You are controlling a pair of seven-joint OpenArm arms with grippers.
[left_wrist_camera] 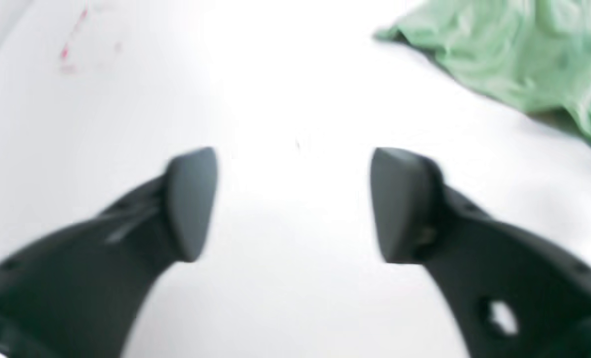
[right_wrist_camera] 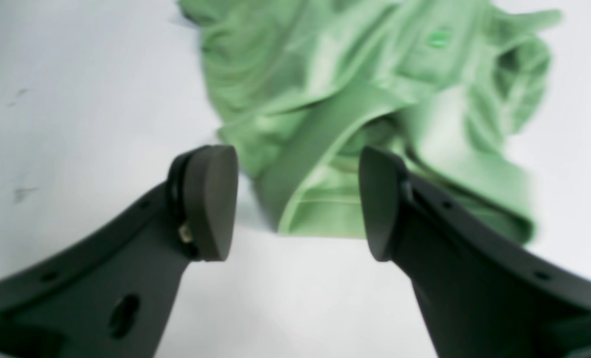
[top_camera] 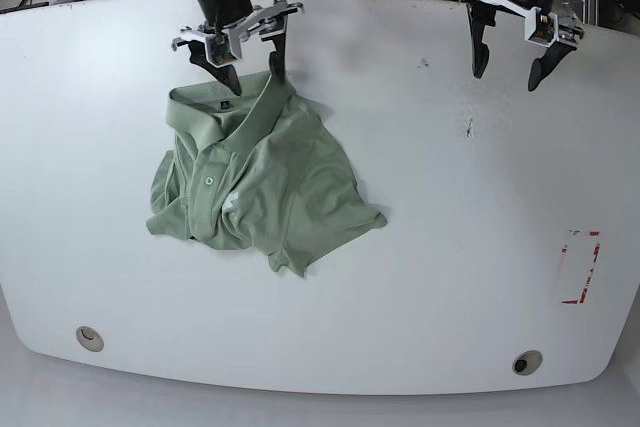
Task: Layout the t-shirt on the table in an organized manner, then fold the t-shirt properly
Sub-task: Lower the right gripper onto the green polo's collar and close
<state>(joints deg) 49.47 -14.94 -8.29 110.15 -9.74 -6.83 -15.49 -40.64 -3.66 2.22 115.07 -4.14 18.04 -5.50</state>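
A sage-green polo-style t-shirt (top_camera: 258, 185) lies rumpled on the white tabletop (top_camera: 430, 277), toward the far left corner as the base camera frames it, its collar turned to the far edge, its placket buttons showing, and its lower body bunched and partly doubled over itself. The right gripper (top_camera: 238, 47) hangs well above the table on the collar's side of the shirt, its fingers (right_wrist_camera: 210, 201) spread apart and clasping nothing; the collar band sits in the gap between them in the right wrist view. The left gripper (top_camera: 512, 47) hovers well apart from the garment near the far right corner, its fingers (left_wrist_camera: 192, 204) also wide apart over bare white surface, with only a corner of green cloth at the edge of its own view. A red tape rectangle (top_camera: 578, 267) marks the right side, and two round cable holes (top_camera: 89, 337) sit along the near edge. The layout step looks barely begun: the shirt needs spreading flat before any fold. Doing that well likely means each arm pinching a single layer at opposite shoulders or hem corners, then drawing outward evenly so the creases pull out without dragging the whole shirt.
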